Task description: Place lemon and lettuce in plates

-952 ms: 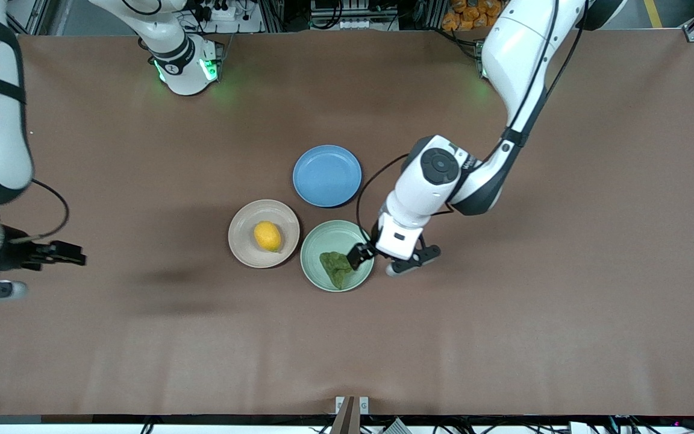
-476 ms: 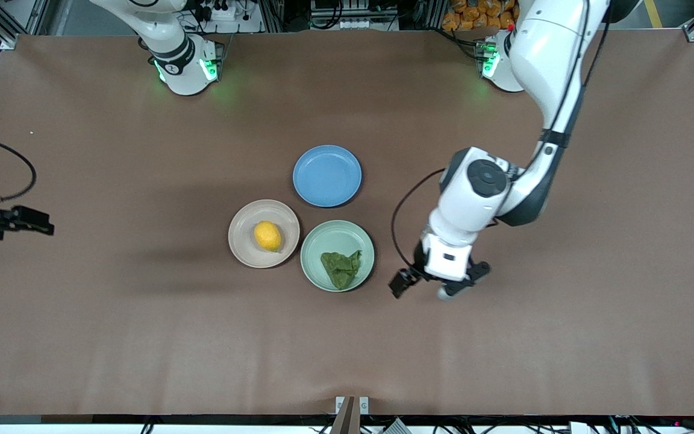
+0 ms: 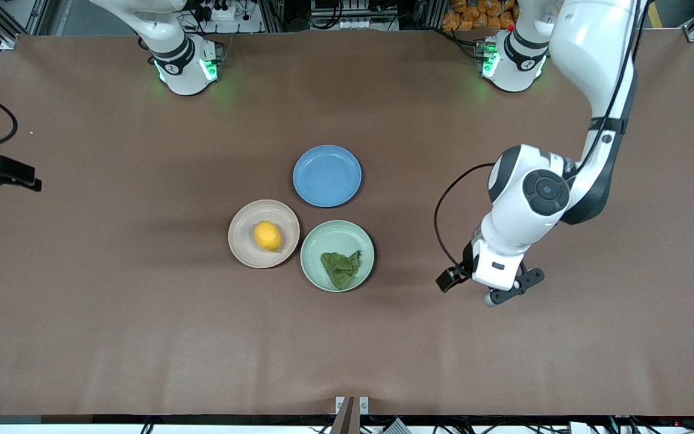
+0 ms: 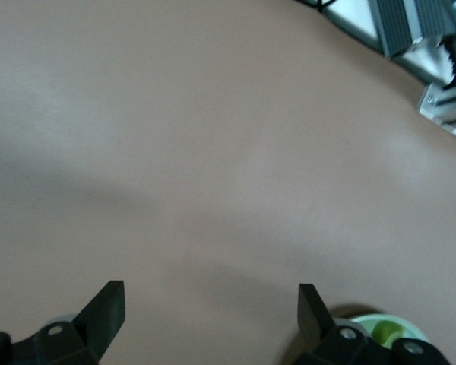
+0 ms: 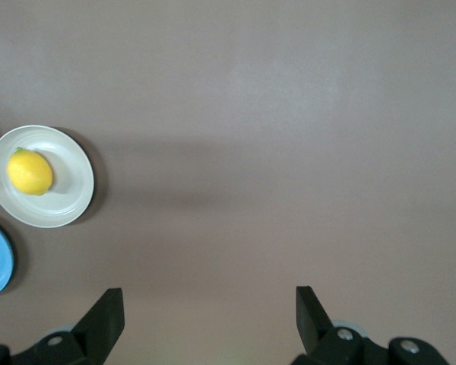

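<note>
The yellow lemon [image 3: 267,235] lies in the beige-pink plate [image 3: 244,244]. The dark green lettuce [image 3: 341,268] lies in the mint green plate [image 3: 329,237] beside it. My left gripper [image 3: 470,290] hangs over bare table, apart from the mint plate, toward the left arm's end. Its jaws are open and hold nothing [image 4: 210,304]. My right gripper [image 3: 0,173] sits at the right arm's end of the table, at the edge of the front view. It is open and empty [image 5: 210,304]. The right wrist view shows the lemon [image 5: 30,171] on its plate [image 5: 70,199].
An empty blue plate [image 3: 327,175] stands touching-close to the two plates, farther from the front camera. The brown table surface [image 3: 347,349] spreads wide around the three plates. Both arm bases [image 3: 184,66] stand at the table's edge farthest from the camera.
The left gripper has drawn away from the mint plate toward its own end of the table, leaving the lettuce there. The right gripper has pulled back to the view's edge.
</note>
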Available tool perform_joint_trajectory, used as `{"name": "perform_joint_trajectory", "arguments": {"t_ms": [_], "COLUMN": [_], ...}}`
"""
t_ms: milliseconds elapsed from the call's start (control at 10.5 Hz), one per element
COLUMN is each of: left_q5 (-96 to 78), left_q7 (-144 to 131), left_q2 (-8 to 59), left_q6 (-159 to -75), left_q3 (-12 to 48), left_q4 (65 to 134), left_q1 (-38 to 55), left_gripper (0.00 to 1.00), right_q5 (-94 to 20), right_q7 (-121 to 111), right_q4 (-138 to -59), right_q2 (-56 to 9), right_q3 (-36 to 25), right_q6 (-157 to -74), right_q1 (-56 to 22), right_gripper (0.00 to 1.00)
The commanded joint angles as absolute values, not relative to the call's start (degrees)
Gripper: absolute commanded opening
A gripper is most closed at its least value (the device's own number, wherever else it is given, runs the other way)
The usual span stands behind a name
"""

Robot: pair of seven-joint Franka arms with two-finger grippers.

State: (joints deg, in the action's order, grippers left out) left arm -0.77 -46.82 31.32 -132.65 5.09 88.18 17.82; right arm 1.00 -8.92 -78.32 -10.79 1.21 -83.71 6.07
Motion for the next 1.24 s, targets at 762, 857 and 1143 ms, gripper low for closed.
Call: {"name": "perform_joint_trajectory", "arguments": {"t_ms": [762,857,1143], "left_q5": [-0.53,-0.88,-1.14], "left_q7": [-16.71,-16.09,-9.35], "left_q2": [1.33,0.27,0.52], "left_q6": [-116.2,-115.84,-107.44], "left_q3": [4.57,4.48,3.17], "left_q4": [109.87,109.6,102.52], "left_q1": [9.76,9.76,8.97], "left_gripper": [1.0,1.0,1.0], "right_q5": [2.02,2.02,2.02], "right_q7": [-7.65,-7.56,-7.82], "right_q4": [-92.11,-92.11,-89.48], "right_q2": [-0.97,-0.97,-1.93], "right_q3": [1.14,1.14,1.14], "right_q6": [-89.3,-89.21,-89.12], "right_q1": [6.24,6.24,7.29], "right_gripper": [1.0,1.0,1.0]}}
